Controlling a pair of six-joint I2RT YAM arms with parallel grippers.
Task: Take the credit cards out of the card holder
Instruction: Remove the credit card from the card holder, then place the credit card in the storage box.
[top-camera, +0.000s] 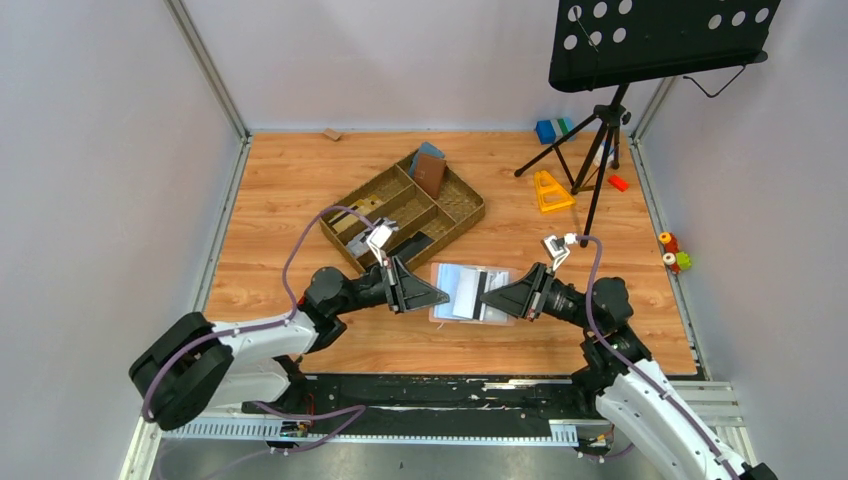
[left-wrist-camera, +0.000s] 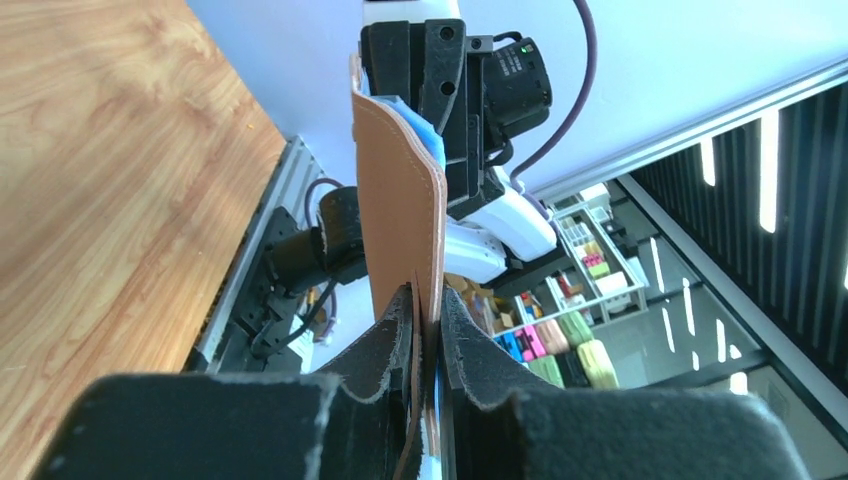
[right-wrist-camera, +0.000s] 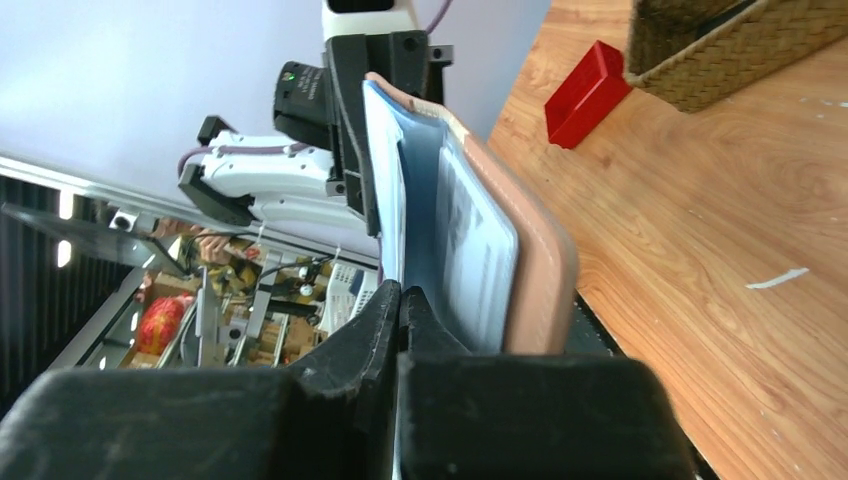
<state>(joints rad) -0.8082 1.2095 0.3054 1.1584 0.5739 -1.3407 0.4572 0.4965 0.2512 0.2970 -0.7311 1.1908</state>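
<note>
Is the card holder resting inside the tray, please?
No, the left gripper and right gripper hold the card holder outside the tray.

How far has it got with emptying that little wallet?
Done: the card holder is held open, the left gripper clamping its tan flap. In hand: the right gripper is shut on a thin pale sheet inside, perhaps a card. Left: pulling the cards out; none shows outside yet.

No legible txt, labels, brands, nos. or signs found in any view. Faint print lines seen on card (right-wrist-camera: 478, 262) in card holder (right-wrist-camera: 545, 270) pocket, right wrist view; too blurred to be read.
</note>
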